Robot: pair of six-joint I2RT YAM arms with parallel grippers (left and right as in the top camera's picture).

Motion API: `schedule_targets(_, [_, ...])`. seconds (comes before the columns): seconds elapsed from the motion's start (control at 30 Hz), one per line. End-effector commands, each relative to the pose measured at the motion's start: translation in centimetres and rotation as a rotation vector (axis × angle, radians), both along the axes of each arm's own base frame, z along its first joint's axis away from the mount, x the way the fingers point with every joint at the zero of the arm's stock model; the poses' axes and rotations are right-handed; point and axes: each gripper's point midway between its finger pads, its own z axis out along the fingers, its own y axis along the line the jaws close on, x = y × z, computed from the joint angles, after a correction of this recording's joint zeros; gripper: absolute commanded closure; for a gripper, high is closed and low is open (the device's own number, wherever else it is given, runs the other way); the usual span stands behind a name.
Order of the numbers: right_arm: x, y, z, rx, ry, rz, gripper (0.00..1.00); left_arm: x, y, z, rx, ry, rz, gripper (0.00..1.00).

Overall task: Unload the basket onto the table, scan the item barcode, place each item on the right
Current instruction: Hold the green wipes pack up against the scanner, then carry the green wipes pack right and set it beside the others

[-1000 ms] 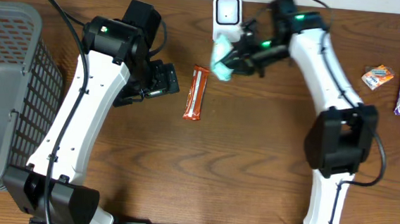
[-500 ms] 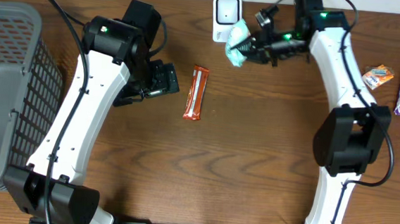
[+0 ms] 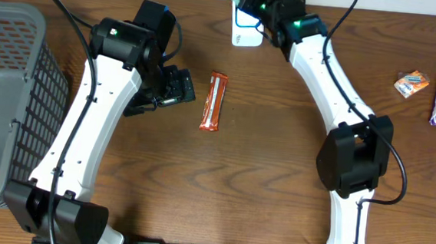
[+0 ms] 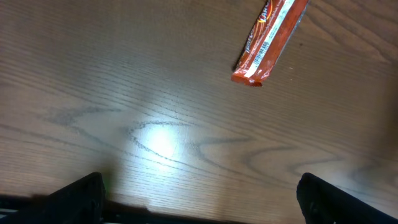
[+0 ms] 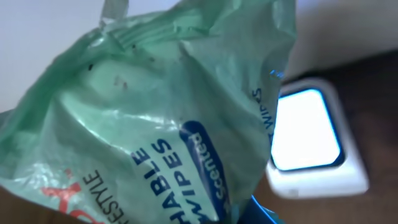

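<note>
The right claw (image 3: 257, 2) is pressed together on the soft pale green plastic packet of wipes (image 5: 155, 124), which fills its wrist view (the fingers themselves are hidden by it). The packet hangs just in front of the white box-shaped scanner (image 5: 308, 134) at the far edge of the brown wooden counter (image 3: 260, 179). The left claw (image 4: 199, 199) is spread wide, holding nothing, above the counter near a slim orange snack bar (image 4: 270, 40).
</note>
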Motion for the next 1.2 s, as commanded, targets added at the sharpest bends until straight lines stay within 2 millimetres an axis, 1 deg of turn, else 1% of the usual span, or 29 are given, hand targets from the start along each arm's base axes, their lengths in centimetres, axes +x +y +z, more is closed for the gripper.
schedule_targets(0.0, [1.5,-1.5,-2.2,-0.075,-0.005,-0.16,0.99,0.0,0.2,-0.1,0.008,0.005,0.002,0.02])
schedule_targets(0.1, [2.0,-1.2,-5.4,-0.086,0.033,-0.155,0.99,0.0,0.2,-0.1,0.008,0.005,0.002,0.02])
schedule_targets(0.2, [2.4,-1.4,-6.7,-0.083,0.046,-0.149,0.99,0.0,0.2,-0.1,0.008,0.005,0.002,0.02])
schedule_targets(0.27, [2.7,-1.7,-6.6,-0.076,0.042,-0.148,0.99,0.0,0.2,-0.1,0.008,0.005,0.002,0.02])
schedule_targets(0.33, [3.1,-2.5,-5.6,-0.068,0.03,-0.141,0.99,0.0,0.2,-0.1,0.008,0.006,0.002,0.02])
schedule_targets(0.37, [3.3,-3.3,-4.9,-0.071,0.026,-0.142,0.99,0.0,0.2,-0.1,0.008,0.005,0.002,0.02])
schedule_targets(0.43, [3.6,-5.7,-3.4,-0.073,0.038,-0.175,0.99,0.0,0.2,-0.1,0.008,0.005,0.002,0.02])
schedule_targets(0.47, [3.7,-7.6,-2.3,-0.077,0.048,-0.203,0.99,0.0,0.2,-0.1,0.008,0.005,0.002,0.02])
schedule_targets(0.53, [3.7,-11.8,-0.7,-0.11,0.066,-0.248,0.99,0.0,0.2,-0.1,0.008,0.005,0.002,0.02])
schedule_targets(0.57, [3.6,-13.7,-0.4,-0.127,0.081,-0.268,0.99,0.0,0.2,-0.1,0.008,0.005,0.002,0.02])
schedule_targets(0.6, [3.4,-16.0,-0.2,-0.151,0.104,-0.293,0.99,0.0,0.2,-0.1,0.008,0.005,0.002,0.02])
schedule_targets(0.67, [2.5,-21.0,-0.5,-0.198,0.169,-0.352,0.99,0.0,0.2,-0.1,0.008,0.005,0.002,0.02])
schedule_targets(0.73, [1.1,-25.6,-1.8,-0.243,0.255,-0.423,0.99,0.0,0.2,-0.1,0.008,0.005,0.002,0.02])
schedule_targets(0.8, [-1.5,-31.0,-3.8,-0.304,0.383,-0.501,0.99,0.0,0.2,-0.1,0.008,0.005,0.002,0.02])
schedule_targets(0.93, [-6.6,-39.3,-7.1,-0.386,0.59,-0.658,0.99,0.0,0.2,-0.1,0.008,0.005,0.002,0.02])
schedule_targets(1.0, [-8.3,-42.2,-8.4,-0.403,0.645,-0.674,0.99,0.0,0.2,-0.1,0.008,0.005,0.002,0.02])
schedule_targets(1.07, [-9.5,-44.2,-9.4,-0.401,0.683,-0.683,0.98,0.0,0.2,-0.1,0.008,0.005,0.002,0.02])
schedule_targets(1.1, [-10.4,-45.6,-10.3,-0.404,0.71,-0.68,0.97,0.0,0.2,-0.1,0.008,0.006,0.002,0.02])
schedule_targets(1.13, [-11.0,-46.4,-10.8,-0.401,0.728,-0.685,0.92,0.0,0.2,-0.1,0.008,0.006,0.002,0.02])
schedule_targets(1.17, [-11.6,-47.0,-11.3,-0.39,0.747,-0.692,0.82,0.0,0.2,-0.1,0.008,0.005,0.002,0.02])
